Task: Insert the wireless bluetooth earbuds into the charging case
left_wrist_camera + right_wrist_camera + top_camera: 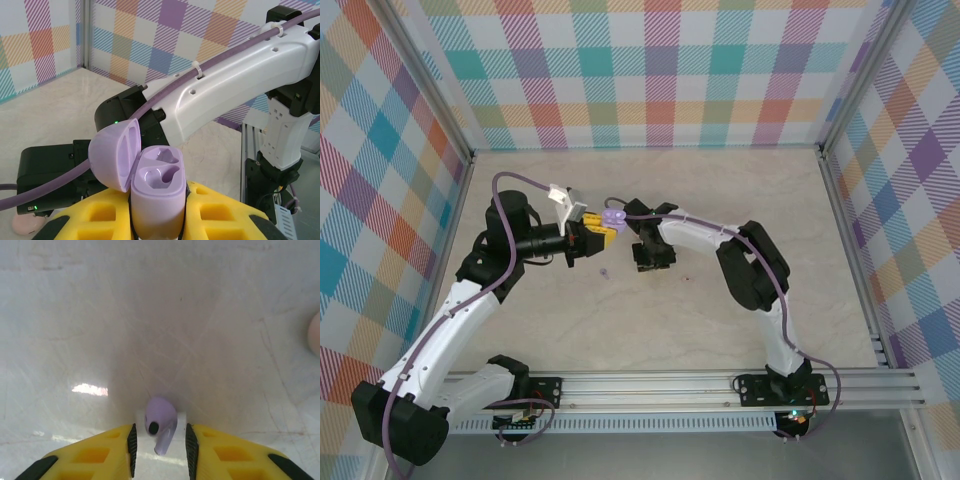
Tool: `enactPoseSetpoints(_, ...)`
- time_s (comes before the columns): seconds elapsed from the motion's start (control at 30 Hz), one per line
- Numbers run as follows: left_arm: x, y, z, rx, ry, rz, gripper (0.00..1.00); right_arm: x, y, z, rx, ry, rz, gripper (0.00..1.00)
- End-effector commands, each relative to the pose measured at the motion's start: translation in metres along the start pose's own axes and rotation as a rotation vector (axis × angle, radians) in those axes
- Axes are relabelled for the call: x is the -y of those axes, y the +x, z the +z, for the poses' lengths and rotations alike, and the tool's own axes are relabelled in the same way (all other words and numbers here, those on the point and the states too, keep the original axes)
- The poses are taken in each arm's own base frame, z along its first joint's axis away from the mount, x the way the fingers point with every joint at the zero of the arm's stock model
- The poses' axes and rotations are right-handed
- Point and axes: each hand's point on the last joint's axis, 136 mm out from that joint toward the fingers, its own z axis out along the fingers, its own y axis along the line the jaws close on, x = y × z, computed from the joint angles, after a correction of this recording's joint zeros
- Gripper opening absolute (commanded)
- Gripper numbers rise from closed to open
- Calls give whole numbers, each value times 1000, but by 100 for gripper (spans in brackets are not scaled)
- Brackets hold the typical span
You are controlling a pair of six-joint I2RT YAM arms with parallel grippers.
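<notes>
Presently we see the left jaws pinching the purple charging case (pixel 156 200) by its lower body, their yellow fingers (pixel 220 215) pressed against both of its sides. The case stands upright and open, with its lid (pixel 114 159) tipped over to the left on its hinge, and two hollow sockets show inside. From above, the case (pixel 613 215) is held over the middle of the worktop (pixel 720 330), close to the right arm (pixel 690 232).

The right jaws point down at the worktop and stand narrowly apart, with one purple earbud (pixel 160 422) between their yellow fingers (pixel 100 455). A sliver of gap shows on each side of the bud's head, so we cannot tell whether it is pinched or merely straddled. A pale pink object (pixel 315 335) sits at the right edge of that wrist view, cut off by the frame. On the worktop near the left jaws lies a tiny purple speck (pixel 605 271), too small for us to name.
</notes>
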Motion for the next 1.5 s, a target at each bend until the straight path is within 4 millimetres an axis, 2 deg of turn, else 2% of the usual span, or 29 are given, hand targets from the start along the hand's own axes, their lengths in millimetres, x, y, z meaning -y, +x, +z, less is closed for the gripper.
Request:
enactPoseSetpoints(0.0, 6, -18, -9, 35, 3, 57, 10, 7, -3, -1, -3, 41, -11, 36)
enactPoseSetpoints(0.23, 6, -19, -9, 36, 4, 56, 10, 3, -12, -7, 22, 39, -56, 39)
enactPoseSetpoints(0.4, 6, -19, -9, 36, 6, 58, 10, 4, -15, -4, 15, 53, -65, 34)
enactPoseSetpoints(1.03, 6, -19, -10, 35, 5, 59, 10, 13, -4, 13, -49, 107, -58, 24)
enactPoseSetpoints(1.1, 6, -18, -9, 34, 2, 58, 10, 15, -4, 12, -45, 114, -53, 21)
enactPoseSetpoints(1.3, 3, -18, -9, 33, -10, 52, 10, 17, -9, 3, -2, 106, -37, 18)
enactPoseSetpoints(1.47, -4, -18, -9, 31, -49, 33, 10, 20, -14, -5, 45, 17, 18, 18)
